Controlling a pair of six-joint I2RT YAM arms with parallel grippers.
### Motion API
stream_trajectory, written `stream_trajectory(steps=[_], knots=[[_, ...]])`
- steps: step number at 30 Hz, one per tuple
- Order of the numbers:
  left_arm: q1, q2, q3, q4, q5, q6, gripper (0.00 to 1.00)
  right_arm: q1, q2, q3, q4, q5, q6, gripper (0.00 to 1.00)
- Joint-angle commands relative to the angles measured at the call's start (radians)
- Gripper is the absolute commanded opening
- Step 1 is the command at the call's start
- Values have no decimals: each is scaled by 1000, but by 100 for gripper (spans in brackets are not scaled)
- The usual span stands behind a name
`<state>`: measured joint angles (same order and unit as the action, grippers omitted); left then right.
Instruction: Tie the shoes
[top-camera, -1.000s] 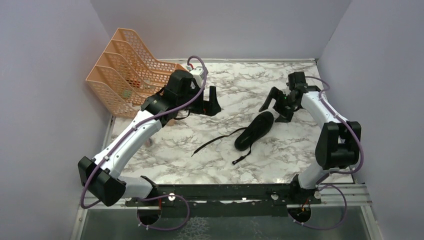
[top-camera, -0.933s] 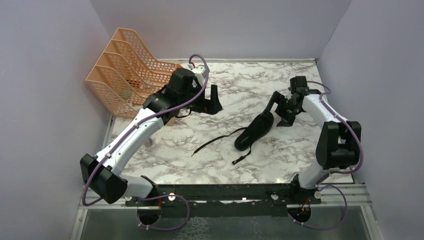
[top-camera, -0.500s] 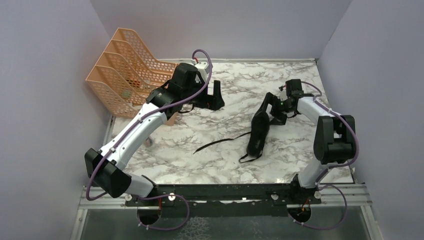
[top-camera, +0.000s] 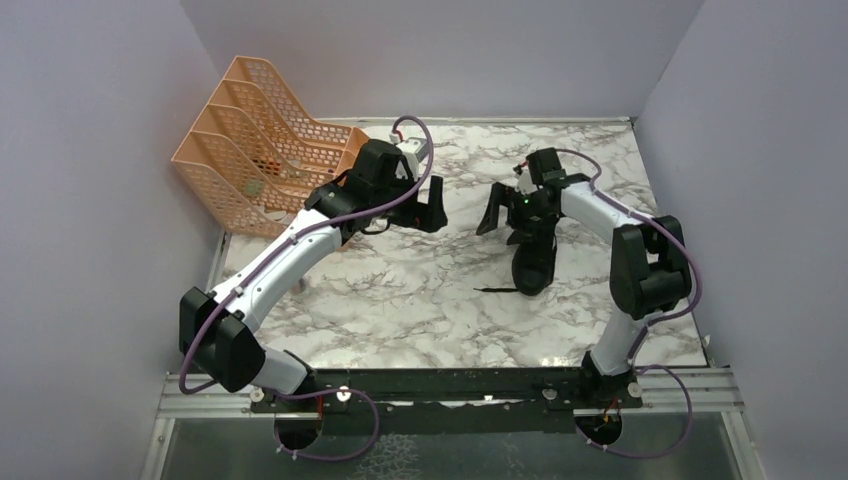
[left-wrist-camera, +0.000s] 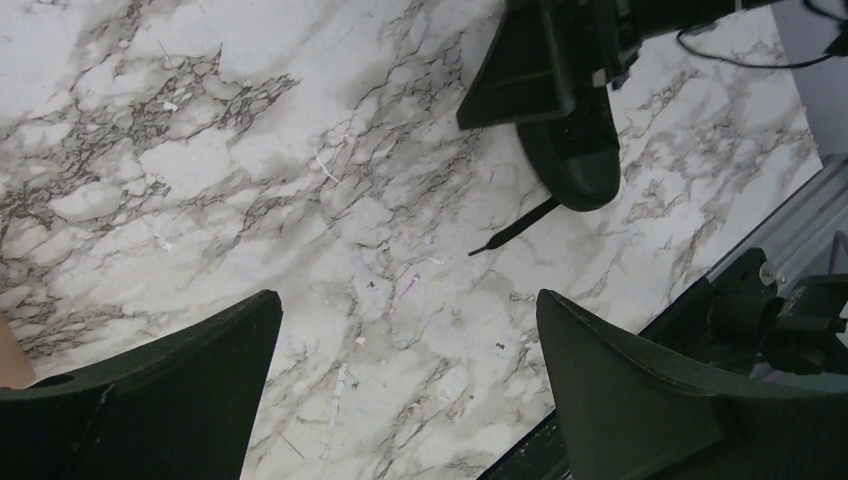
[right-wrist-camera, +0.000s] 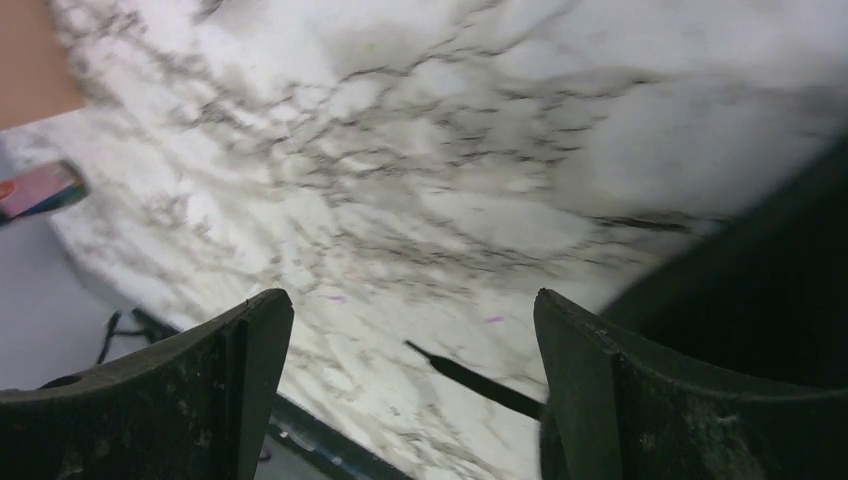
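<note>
While the right end effector (right-wrist-camera: 407, 310), fingers apart, hangs at the far end of the shoe (top-camera: 533, 265), right of centre on the table (top-camera: 420, 300), I'd square it gently; its lace (left-wrist-camera: 515, 228) trails left, toward the left end effector (left-wrist-camera: 407, 305), likewise spread and empty.

Right gripper (right-wrist-camera: 408, 300) gapes over marble table (right-wrist-camera: 400, 150), lace tip (right-wrist-camera: 470, 375) between its fingers, shoe (right-wrist-camera: 760, 280) alongside

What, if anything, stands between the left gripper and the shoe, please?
Only bare marble table lies between the open left gripper and the near half of the shoe, with one lace end trailing there. The right gripper, also open, crowds the far end on the left gripper's side.
</note>
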<state>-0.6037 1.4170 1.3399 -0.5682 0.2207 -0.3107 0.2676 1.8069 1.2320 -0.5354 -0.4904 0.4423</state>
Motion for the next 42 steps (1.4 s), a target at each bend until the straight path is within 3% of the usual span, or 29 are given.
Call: stream_trajectory(steps=[1, 5, 10, 18, 21, 29, 34, 42], knots=[[-3, 0, -28, 46, 40, 18, 98, -48, -61, 110, -217, 246, -135, 97], [-3, -35, -58, 52, 39, 3, 99, -63, -80, 168, -305, 450, -185, 98], [-2, -62, -68, 49, 40, 8, 99, -170, -70, 176, -330, 418, -158, 98], [-2, -82, -66, 36, 41, 13, 99, -175, 31, 204, -354, 376, -151, 99], [-2, -98, -72, 37, 35, 9, 99, -174, -1, 121, -333, 254, -122, 99], [-2, -111, -81, 40, 35, 2, 99, -174, -83, -30, -316, 230, -161, 100], [-2, -131, -91, 40, 26, 4, 99, -108, -105, -102, -265, 63, -97, 100], [-2, -149, -82, 31, 9, -1, 99, 139, -119, -103, -74, -158, 199, 100]])
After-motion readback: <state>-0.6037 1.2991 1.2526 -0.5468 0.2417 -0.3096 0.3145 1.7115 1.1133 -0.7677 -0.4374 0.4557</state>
